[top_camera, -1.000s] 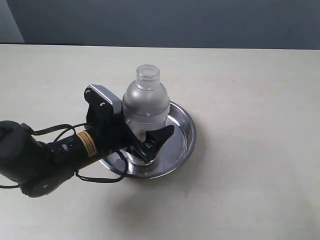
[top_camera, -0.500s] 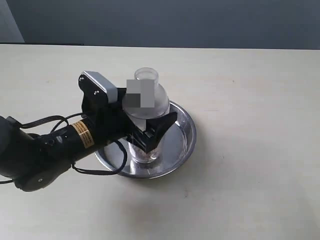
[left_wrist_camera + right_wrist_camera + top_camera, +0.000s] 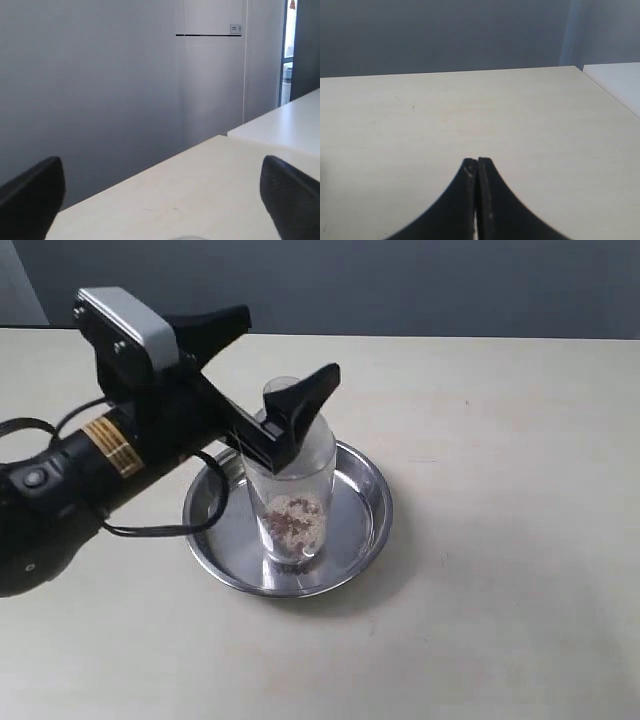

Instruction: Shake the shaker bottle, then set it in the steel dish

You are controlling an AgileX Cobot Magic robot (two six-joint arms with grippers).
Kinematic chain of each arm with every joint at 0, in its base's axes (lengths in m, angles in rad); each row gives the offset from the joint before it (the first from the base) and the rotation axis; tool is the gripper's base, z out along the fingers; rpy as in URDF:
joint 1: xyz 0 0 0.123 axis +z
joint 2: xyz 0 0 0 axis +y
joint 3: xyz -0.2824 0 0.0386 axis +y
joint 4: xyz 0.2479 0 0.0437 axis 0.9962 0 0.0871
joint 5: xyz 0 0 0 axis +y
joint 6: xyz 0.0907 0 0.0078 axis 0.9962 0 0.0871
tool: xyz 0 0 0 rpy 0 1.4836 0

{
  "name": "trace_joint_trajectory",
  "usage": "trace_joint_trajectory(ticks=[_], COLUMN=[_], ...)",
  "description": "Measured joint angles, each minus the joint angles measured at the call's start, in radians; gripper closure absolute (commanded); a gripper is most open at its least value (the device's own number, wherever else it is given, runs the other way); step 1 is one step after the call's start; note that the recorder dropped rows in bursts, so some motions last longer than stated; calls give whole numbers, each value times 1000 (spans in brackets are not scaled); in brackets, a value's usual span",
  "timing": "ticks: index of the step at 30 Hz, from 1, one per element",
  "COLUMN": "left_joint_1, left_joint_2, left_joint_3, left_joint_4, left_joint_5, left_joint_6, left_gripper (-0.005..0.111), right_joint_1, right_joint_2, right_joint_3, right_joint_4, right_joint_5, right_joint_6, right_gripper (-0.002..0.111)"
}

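Two sets of fingers, two states. The left fingers [image 3: 303,398] are spread wide and released, gripping nothing: in the left wrist view the gap between them shows only the pale table [image 3: 200,190] and a grey wall [image 3: 100,75]. In the exterior view they sit up at the level of the bottle's top, one tip on the far side and one on the near side. The near tip overlaps the shoulder and cap [image 3: 283,390] from this angle, so I cannot tell whether it touches. The bottle [image 3: 293,502] stands upright on its own base inside the dish [image 3: 375,512], towards the near part of the flat bottom, with its base clear of the rim. Brown-white granules [image 3: 292,523] lie settled in the lower part of the bottle. The dish sits flat on the table, left of the middle of the exterior view. The black left arm [image 3: 70,480] reaches in from the left edge, with cables looping under it. The right fingers [image 3: 468,200] are clenched tip to tip with nothing between them, over bare table in the right wrist view. They do not show in the exterior view.
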Motion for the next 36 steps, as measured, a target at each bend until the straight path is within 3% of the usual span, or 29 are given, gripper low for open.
trace_joint_trajectory(ticks=[5,7,8,9,13,18,24,29,36], left_joint_1=[0,0,0,0,0,0,0,13,170], left_joint_2=[-283,-409,-495,-629,-1000,-1295,-1351,-1412,-1572], left_joint_3=[0,0,0,0,2,8,10,80,243], left_joint_4=[-14,-22,-37,-60,-21,-5,4,19,-185], left_joint_5=[368,541,635,823,1294,1713,1784,1746,1666], left_joint_6=[49,64,70,72,76,28,25,25,36], left_gripper=[63,84,102,106,106,106,106,106,106], right_joint_1=[0,0,0,0,0,0,0,0,0], right_joint_2=[0,0,0,0,0,0,0,0,0], right_joint_3=[0,0,0,0,0,0,0,0,0], right_joint_4=[0,0,0,0,0,0,0,0,0], right_joint_5=[0,0,0,0,0,0,0,0,0], right_joint_6=[0,0,0,0,0,0,0,0,0], right_gripper=[109,109,109,109,109,109,109,109,109])
